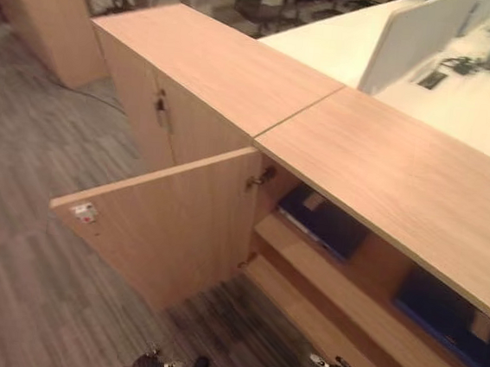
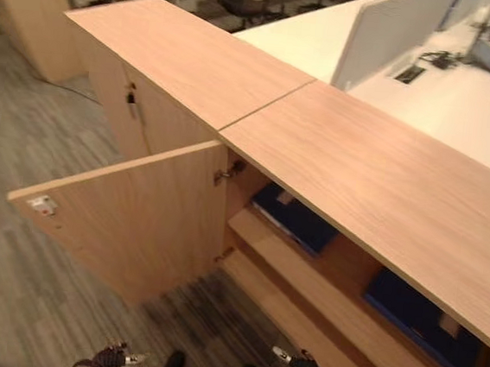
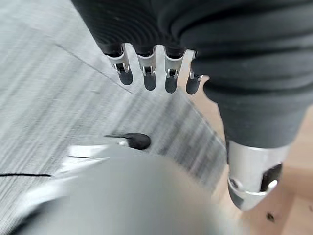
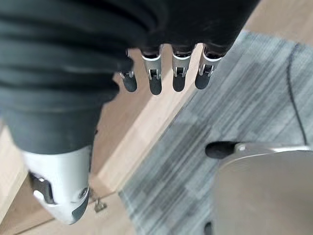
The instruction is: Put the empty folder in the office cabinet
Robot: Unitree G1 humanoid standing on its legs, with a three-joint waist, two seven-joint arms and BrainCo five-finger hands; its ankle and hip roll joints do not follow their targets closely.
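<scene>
Wood-grain cabinet (image 1: 386, 162) runs long and low from far left to near right, its flat top bare. Grey striped carpet (image 1: 25, 214) lies on its left and near side. One door (image 1: 167, 224) stands swung wide toward me, its latch corner pointing left, its hinge at the cabinet. Behind it, shelves (image 1: 323, 273) show, and two dark blue folders lie on the upper one: one (image 1: 324, 221) just right of the hinge, another (image 1: 453, 321) farther right. I judge one of these to be the task's folder, already inside; which one, I cannot tell.

My left hand (image 3: 151, 73) hangs low over the carpet, fingers straight and relaxed, gripping nothing. My right hand (image 4: 166, 73) hangs the same way near the cabinet's base, also loose and bare.

Risks, as I judge them: the door juts out, so stepping or turning left could knock it. If I swing it shut carelessly, my fingers could catch at the edge, or a folder sticking past the shelf could block it.
</scene>
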